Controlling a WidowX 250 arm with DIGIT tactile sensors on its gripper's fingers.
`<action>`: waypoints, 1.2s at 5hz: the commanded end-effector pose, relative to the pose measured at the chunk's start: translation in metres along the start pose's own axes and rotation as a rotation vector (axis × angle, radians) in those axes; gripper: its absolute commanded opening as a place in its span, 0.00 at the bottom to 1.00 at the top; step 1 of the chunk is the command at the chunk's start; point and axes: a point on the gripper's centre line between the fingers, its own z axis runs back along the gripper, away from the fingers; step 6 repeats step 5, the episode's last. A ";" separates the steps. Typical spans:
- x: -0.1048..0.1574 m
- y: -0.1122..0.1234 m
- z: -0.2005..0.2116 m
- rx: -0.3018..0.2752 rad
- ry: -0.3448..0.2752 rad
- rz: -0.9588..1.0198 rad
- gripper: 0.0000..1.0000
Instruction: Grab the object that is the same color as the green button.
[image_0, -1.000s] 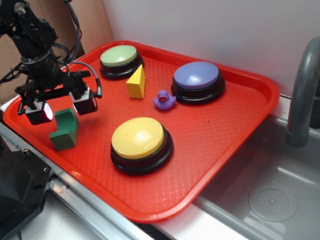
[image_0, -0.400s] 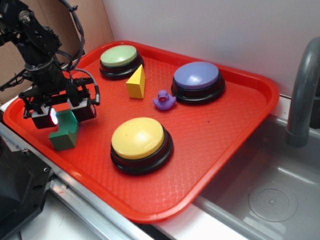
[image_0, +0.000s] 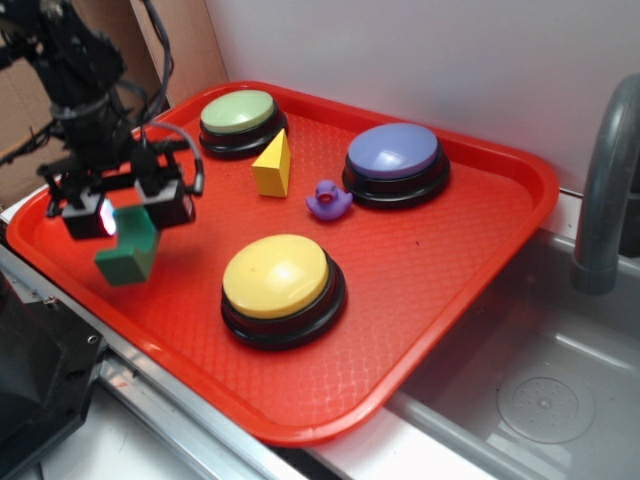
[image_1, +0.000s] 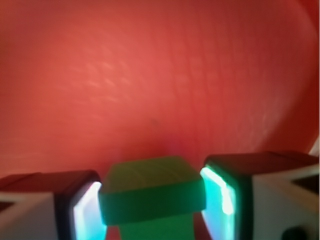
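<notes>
The object, a small dark green L-shaped block (image_0: 125, 262), hangs tilted just above the left side of the red tray (image_0: 450, 290). My gripper (image_0: 125, 215) is shut on its upright part. In the wrist view the block (image_1: 150, 187) fills the gap of the gripper (image_1: 154, 202), and both lit pads press its sides. The green button (image_0: 237, 110), a pale green dome on a black base, stands at the tray's far left corner, well behind the gripper.
On the tray are a yellow-domed button (image_0: 275, 275) to the right of the gripper, a blue-purple button (image_0: 393, 150) at the back, a yellow wedge (image_0: 274, 165) and a purple duck (image_0: 327, 200). A steel sink (image_0: 540, 400) with a grey faucet (image_0: 600, 200) lies to the right.
The gripper came down over the green block, shut on its upright part and has risen a little with it. The block has tilted and left the tray floor.
</notes>
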 end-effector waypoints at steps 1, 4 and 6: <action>0.002 -0.034 0.081 0.005 0.006 -0.274 0.00; -0.017 -0.056 0.154 -0.098 -0.068 -0.434 0.00; -0.006 -0.050 0.149 -0.074 -0.065 -0.364 0.00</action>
